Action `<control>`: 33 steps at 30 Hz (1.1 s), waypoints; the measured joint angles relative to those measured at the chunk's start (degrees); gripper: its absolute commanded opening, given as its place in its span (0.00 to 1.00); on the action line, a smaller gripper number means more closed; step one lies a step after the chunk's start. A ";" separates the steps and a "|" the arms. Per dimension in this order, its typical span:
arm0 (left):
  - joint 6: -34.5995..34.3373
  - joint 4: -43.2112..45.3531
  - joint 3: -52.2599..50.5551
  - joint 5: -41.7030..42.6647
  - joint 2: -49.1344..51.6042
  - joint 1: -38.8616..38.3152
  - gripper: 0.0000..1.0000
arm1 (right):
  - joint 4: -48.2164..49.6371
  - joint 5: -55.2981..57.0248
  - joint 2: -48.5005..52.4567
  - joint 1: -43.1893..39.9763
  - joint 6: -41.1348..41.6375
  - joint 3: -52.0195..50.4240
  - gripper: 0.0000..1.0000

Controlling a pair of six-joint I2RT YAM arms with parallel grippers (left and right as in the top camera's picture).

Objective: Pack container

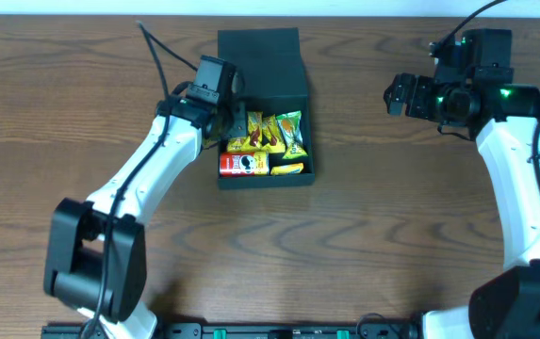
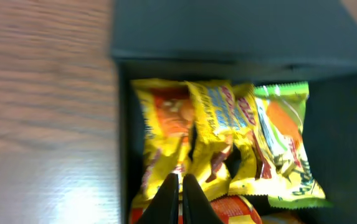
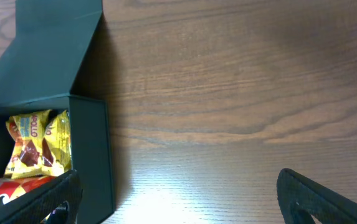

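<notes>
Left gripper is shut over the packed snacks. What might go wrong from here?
The left gripper is shut above the yellow packets; if it pinched a wrapper, lifting may drag one out of the container. The flap lid lies open behind, and the packets sit loosely piled, so it may not shut flat.

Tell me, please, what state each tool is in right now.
Left tool: closed over the packets, nothing visibly held.
Right tool: open, empty, above the table.
</notes>
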 measured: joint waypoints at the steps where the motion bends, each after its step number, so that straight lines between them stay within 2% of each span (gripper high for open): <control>1: -0.87 -0.39 0.00 -0.94 -0.57 -0.07 0.06 | 0.00 0.00 0.00 0.00 0.00 0.00 0.99; 8: -3.61 -2.01 0.00 -3.50 -1.25 -0.15 0.06 | -0.07 0.00 0.00 0.00 0.00 0.00 0.99; 17: -3.54 -1.70 0.00 -3.65 -1.25 -0.24 0.06 | 0.04 0.02 0.00 0.00 -0.11 0.00 0.99; 18: -2.84 -1.22 0.00 -3.58 -1.25 -0.24 0.06 | 0.37 0.00 0.00 0.00 -0.26 0.00 0.96; 19: -1.99 -0.57 0.00 -3.39 -1.25 -0.24 0.06 | 0.85 0.02 0.00 0.00 -0.61 0.00 0.84; 21: -0.17 0.61 0.00 -3.32 -1.42 -0.24 0.06 | 2.10 -0.02 0.00 0.00 -1.49 0.00 0.31; 22: 0.52 1.07 0.00 -3.39 -1.68 -0.24 0.06 | 2.84 0.00 0.00 0.00 -1.44 0.00 0.10; 23: 1.22 1.68 0.00 -3.56 -2.12 -0.22 0.06 | 3.76 0.00 0.04 0.00 -1.51 0.00 0.01; 27: 2.99 6.23 0.00 -3.34 -6.03 1.66 0.06 | 8.00 -1.77 0.83 0.00 -1.60 0.00 0.02; 30: 3.04 9.90 0.13 2.05 -8.66 8.04 0.06 | 13.05 -7.72 3.72 0.00 -3.58 0.00 0.02; 33: 1.73 9.94 0.26 7.54 -7.21 14.84 0.06 | 17.29 -13.68 8.79 0.07 -4.81 0.00 0.01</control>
